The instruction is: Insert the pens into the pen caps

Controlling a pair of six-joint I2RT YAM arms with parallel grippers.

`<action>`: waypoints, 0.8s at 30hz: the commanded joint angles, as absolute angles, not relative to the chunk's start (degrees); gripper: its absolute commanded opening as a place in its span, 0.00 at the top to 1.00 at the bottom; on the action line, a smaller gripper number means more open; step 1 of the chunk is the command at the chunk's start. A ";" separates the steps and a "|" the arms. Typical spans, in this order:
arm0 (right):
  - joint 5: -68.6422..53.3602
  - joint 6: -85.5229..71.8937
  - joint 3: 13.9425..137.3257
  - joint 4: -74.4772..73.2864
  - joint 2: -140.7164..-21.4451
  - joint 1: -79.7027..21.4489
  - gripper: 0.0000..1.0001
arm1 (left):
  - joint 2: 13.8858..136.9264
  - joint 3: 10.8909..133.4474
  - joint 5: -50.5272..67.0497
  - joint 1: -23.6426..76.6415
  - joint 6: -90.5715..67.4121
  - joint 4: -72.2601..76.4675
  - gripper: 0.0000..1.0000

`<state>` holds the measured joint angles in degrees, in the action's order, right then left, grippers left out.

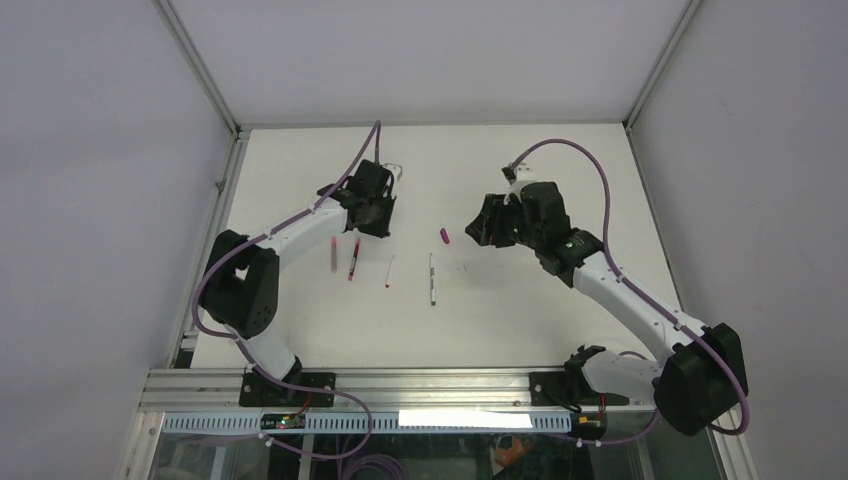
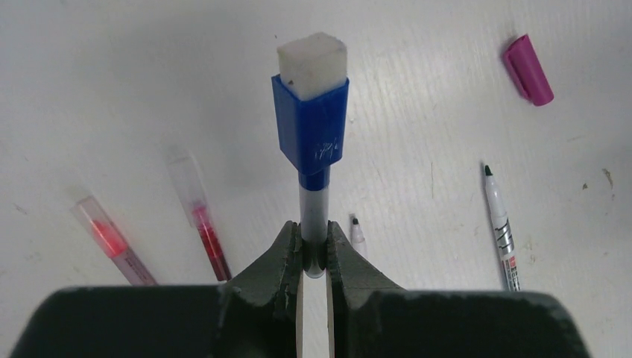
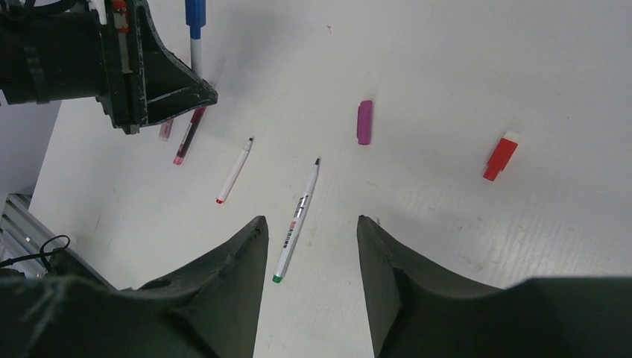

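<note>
Top external view, working out from the near edge: a metal rail [image 1: 420, 385] carries both arm bases. Beyond it spreads the white table [image 1: 540, 310], faintly scuffed and boxed in by plain grey walls [image 1: 100, 150], with aluminium posts [image 1: 203, 70] running to the far corners.

First row on the surface: the pale pink pen [image 1: 331, 253], the dark red pen [image 1: 354, 259], a short white pen [image 1: 389, 272] with a red end, and a longer white pen [image 1: 432, 278]. All lie flat and apart from one another. Just past them the magenta cap [image 1: 444, 236] lies alone.

Farther out, the left gripper [image 2: 314, 250] has its jaws pinched on a grey pen [image 2: 313, 209], and that pen wears the blue cap [image 2: 311, 127] on its far end. The right gripper [image 3: 309, 222] hovers over the table with its jaws spread and nothing between them. A red cap [image 3: 501, 156] lies on the table off to one side, well apart from the magenta one.
</note>
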<state>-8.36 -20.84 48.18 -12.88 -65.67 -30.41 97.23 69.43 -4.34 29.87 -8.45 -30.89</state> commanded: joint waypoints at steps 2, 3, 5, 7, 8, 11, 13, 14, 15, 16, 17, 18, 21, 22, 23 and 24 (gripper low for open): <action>-9.39 -22.12 49.40 -12.83 -68.99 -31.69 0.51 | 97.38 70.10 -0.32 30.15 -10.94 -36.66 1.00; -9.26 -22.19 49.67 -12.96 -69.54 -31.99 0.51 | 97.28 69.35 -0.16 30.15 -11.13 -37.04 1.00; -8.94 -22.43 50.26 -13.08 -70.83 -32.75 0.52 | 97.41 68.70 0.53 30.15 -11.14 -37.83 1.00; -8.71 -22.65 50.93 -13.04 -72.07 -33.65 0.52 | 97.98 68.49 1.88 30.15 -10.95 -38.88 1.00; -8.70 -22.78 51.28 -13.09 -72.66 -33.92 0.52 | 98.37 68.40 1.73 30.15 -10.84 -39.27 1.00; -8.25 -22.91 52.43 -13.15 -74.85 -35.31 0.53 | 99.51 67.77 0.33 30.15 -10.53 -39.76 1.00; -7.82 -23.06 53.45 -13.62 -76.69 -36.24 0.53 | 100.51 67.31 0.24 30.15 -10.46 -39.88 1.00; -7.56 -23.10 54.01 -13.93 -77.18 -36.74 0.53 | 100.84 67.20 -0.40 30.15 -10.47 -39.88 1.00; -7.27 -23.11 54.50 -14.17 -78.02 -37.20 0.53 | 101.38 67.17 -0.96 30.15 -10.46 -39.82 1.00; -6.92 -23.26 55.15 -14.46 -79.30 -37.75 0.53 | 102.00 67.15 -1.09 30.15 -10.42 -39.90 1.00; -6.56 -23.32 55.86 -14.95 -80.41 -38.22 0.53 | 102.78 67.23 -1.14 30.15 -10.45 -39.94 1.00; -6.13 -23.37 56.76 -15.51 -81.52 -38.71 0.54 | 103.28 67.23 -1.25 30.15 -10.38 -40.01 1.00; -3.91 -23.95 59.87 -18.45 -85.06 -40.54 0.55 | 104.44 67.28 -1.88 30.08 -10.29 -40.15 1.00; -2.89 -24.18 60.84 -19.37 -86.26 -41.12 0.56 | 104.60 67.20 -2.12 30.06 -10.25 -40.14 1.00; -1.72 -24.49 62.23 -20.45 -87.56 -41.79 0.56 | 104.73 67.09 -2.31 29.98 -10.20 -40.11 1.00; -0.50 -24.84 63.48 -21.84 -88.97 -42.47 0.56 | 104.76 67.02 -2.48 29.78 -10.12 -40.14 1.00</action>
